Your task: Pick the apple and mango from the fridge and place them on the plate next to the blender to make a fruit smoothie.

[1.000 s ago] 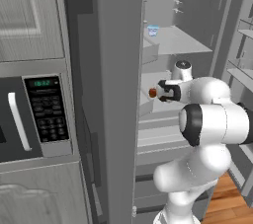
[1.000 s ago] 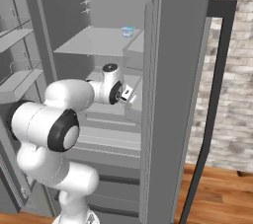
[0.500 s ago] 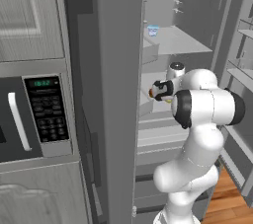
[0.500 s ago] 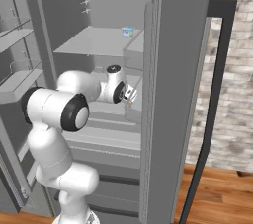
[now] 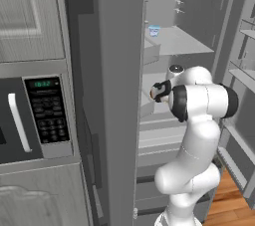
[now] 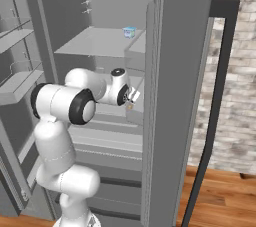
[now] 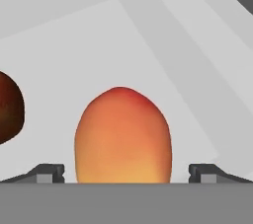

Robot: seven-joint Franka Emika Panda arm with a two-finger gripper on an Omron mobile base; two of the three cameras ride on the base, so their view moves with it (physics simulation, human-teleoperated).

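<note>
I am looking into the fridge (image 5: 119, 95), whose doors are standing open, and I am seeing my gripper (image 7: 126, 171) reaching in over a white inner shelf (image 7: 64, 60). The gripper is standing wide open, its two dark fingertips (image 7: 47, 172) sitting well apart at either side of the hand view, clamping nothing.

Directly ahead of the gripper, centred in the gap between the fingertips, one mango (image 7: 122, 136) is resting on the shelf. It is showing as an orange-yellow oval with a reddish blush at the end farthest from the gripper; in the hand view its long axis is running away from the gripper, up the frame. The fingertips are not touching it; there is clear shelf showing between each tip and the fruit.

To the left of the gripper in the hand view, apart from the mango, one apple (image 7: 10, 107) is lying on the same shelf, dark red-brown and cut off by the frame edge.

On a higher shelf, above and beyond the gripper, one small pale blue tub (image 6: 129, 32) is sitting near the middle of the shelf. In the left base view a sliver of orange is peeking out just past the gripper (image 5: 155, 92).
</note>
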